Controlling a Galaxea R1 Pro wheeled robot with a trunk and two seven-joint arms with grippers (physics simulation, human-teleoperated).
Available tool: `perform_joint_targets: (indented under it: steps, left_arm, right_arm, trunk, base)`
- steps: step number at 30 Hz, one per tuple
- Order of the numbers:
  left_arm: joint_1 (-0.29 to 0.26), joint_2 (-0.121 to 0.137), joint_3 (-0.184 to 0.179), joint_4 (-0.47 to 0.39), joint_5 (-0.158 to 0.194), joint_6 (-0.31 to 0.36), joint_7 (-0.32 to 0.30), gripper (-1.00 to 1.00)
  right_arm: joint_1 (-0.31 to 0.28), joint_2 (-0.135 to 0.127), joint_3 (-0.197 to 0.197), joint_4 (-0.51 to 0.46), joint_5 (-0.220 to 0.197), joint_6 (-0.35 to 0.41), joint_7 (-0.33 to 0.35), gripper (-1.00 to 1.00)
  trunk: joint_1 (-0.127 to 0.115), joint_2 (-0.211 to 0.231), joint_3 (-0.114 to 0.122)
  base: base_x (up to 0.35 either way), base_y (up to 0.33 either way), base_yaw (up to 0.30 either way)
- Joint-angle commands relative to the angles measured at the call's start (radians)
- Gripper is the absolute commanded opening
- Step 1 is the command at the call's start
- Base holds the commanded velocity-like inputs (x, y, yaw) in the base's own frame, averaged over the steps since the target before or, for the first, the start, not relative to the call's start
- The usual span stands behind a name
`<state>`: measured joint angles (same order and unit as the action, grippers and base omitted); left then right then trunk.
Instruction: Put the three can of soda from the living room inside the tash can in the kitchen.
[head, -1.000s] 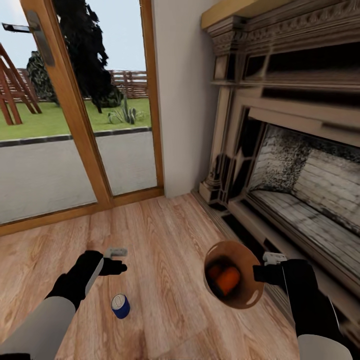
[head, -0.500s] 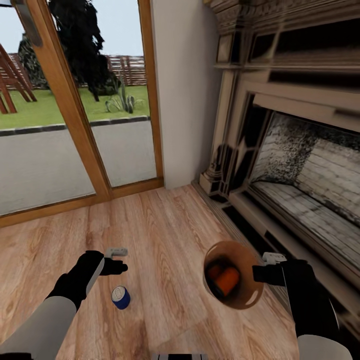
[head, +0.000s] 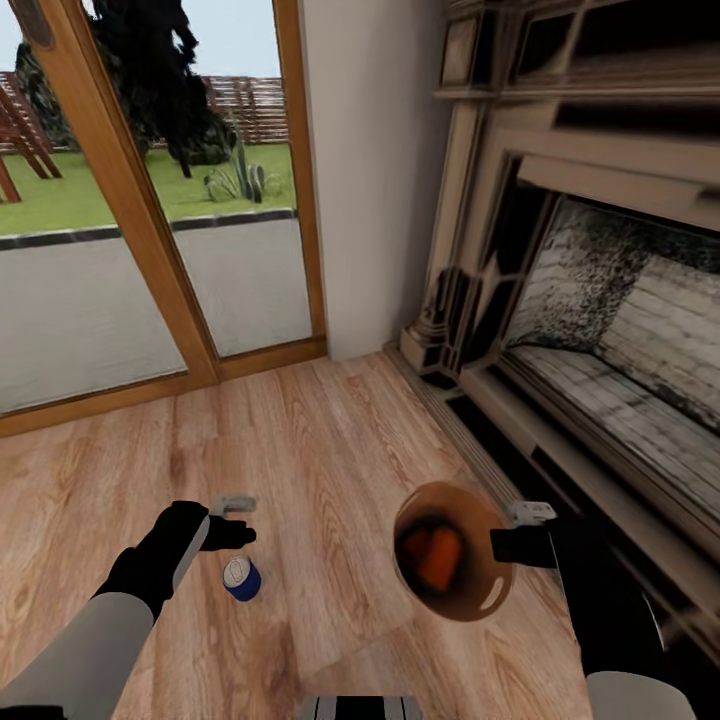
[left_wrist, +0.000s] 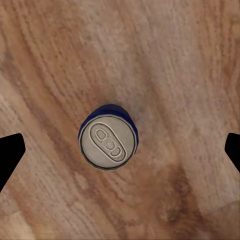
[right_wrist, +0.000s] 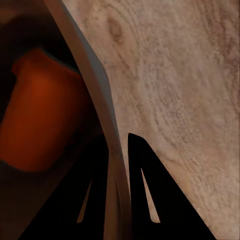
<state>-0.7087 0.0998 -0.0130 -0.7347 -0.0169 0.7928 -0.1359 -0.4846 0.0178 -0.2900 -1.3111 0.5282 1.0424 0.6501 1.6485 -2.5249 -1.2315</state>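
Note:
A dark blue can of soda with a pale top stands upright on the wood-plank floor of the living room. My left gripper hangs open just beyond and above it. In the left wrist view the can sits between the two wide-apart fingertips. My right gripper is shut on the rim of the trash can, which is held off the floor and tilted toward me. An orange can lies inside it. The right wrist view shows the rim between the fingers and the orange can inside.
A dark fireplace with a stepped hearth runs along the right, close to my right arm. Wood-framed glass doors stand ahead on the left, with a white wall section between them and the fireplace. Open plank floor lies ahead.
The head view has tipped down, so the room slid up in the picture. The blue can stayed put on the floor; my left gripper now hangs closer to it. The trash can swung slightly left.

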Motion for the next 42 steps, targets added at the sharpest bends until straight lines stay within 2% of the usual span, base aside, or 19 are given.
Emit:
perform_joint_targets:
  steps: [1,13,22,34,42]
  left_arm:
    - [0.0,0.0,0.0,0.0,0.0,0.0,0.0,1.0]
    - [0.0,-0.001,0.001,0.0,0.001,-0.001,0.0,1.0]
    - [0.001,0.0,0.003,-0.007,0.002,-0.002,-0.006,1.0]
    - [0.002,0.001,0.003,-0.01,0.003,-0.001,-0.009,1.0]
    - [0.002,-0.001,0.002,-0.006,0.003,-0.001,-0.008,1.0]
  right_arm:
    - [0.0,0.0,0.005,0.0,-0.02,0.005,0.005,-1.0]
    - [0.001,0.009,0.025,0.0,-0.02,0.005,0.003,-1.0]
    - [0.001,0.011,0.026,0.0,-0.02,0.005,-0.002,-1.0]
    - [0.001,0.02,0.033,-0.004,-0.018,0.005,-0.005,-1.0]
    - [0.001,0.022,0.059,-0.097,-0.019,0.005,-0.005,-1.0]
  trunk:
    - [0.0,0.0,-0.004]
    - [0.006,-0.003,-0.05]
    - [0.006,-0.003,-0.05]
    - [0.006,-0.003,-0.05]
    - [0.006,-0.003,-0.05]
  base:
    - [0.0,0.0,0.0]
    - [0.0,0.0,0.0]
    - [0.007,0.002,0.0]
    - [0.167,0.091,0.0]
    - [0.025,0.014,0.0]
